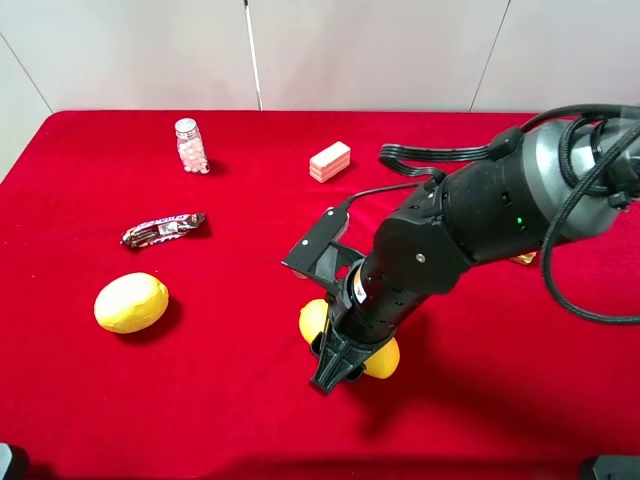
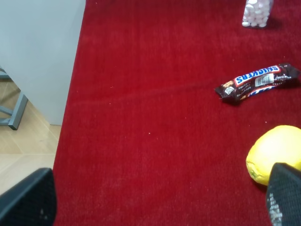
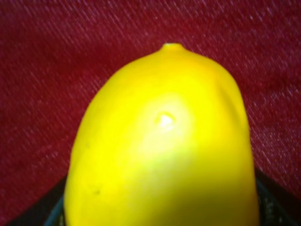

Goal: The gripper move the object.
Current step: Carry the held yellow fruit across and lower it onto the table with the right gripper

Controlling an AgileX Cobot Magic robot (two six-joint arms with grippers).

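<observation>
yellow mango (image 3: 162, 141) fills view, tip away | held btwn claw (image 3: 160, 219) jaws | red cloth (image 3: 42, 70) behind

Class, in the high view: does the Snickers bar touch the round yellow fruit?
No, the Snickers bar lies apart from the round yellow fruit, with red cloth between them.

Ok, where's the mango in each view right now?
Exterior high: lower centre, the mango is mostly hidden under the right hand.
Left wrist: not in it; the yellow fruit there is the lemon.
Right wrist: it fills the picture.
Shared landmark: the red cloth, in all three.
</observation>
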